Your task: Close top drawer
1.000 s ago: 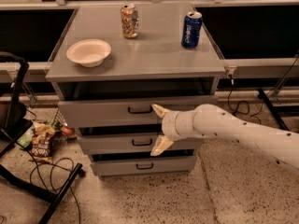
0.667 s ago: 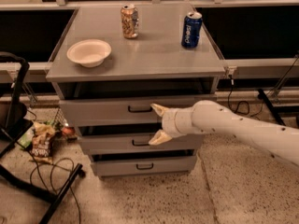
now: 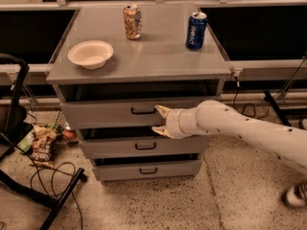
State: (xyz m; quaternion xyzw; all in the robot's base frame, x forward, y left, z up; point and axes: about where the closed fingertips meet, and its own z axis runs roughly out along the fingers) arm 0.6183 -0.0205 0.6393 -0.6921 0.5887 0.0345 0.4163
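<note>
The top drawer is the tallest grey front of the cabinet, with a small black bar handle at its centre. It stands slightly pulled out, with a dark gap under the cabinet top. My gripper is at the drawer front, just right of the handle, on the end of the white arm that comes in from the right. It is open and holds nothing. The upper fingertip is at the handle's right end. The lower fingertip is at the drawer's bottom edge.
Two shorter drawers sit below, each slightly out. On the cabinet top stand a white bowl, an orange can and a blue can. A black stand, cables and snack bags lie on the floor at left.
The lower finger has come up toward the upper one, so the gripper spans less. The arm has shifted slightly left against the drawer front. The drawer looks almost unmoved.
</note>
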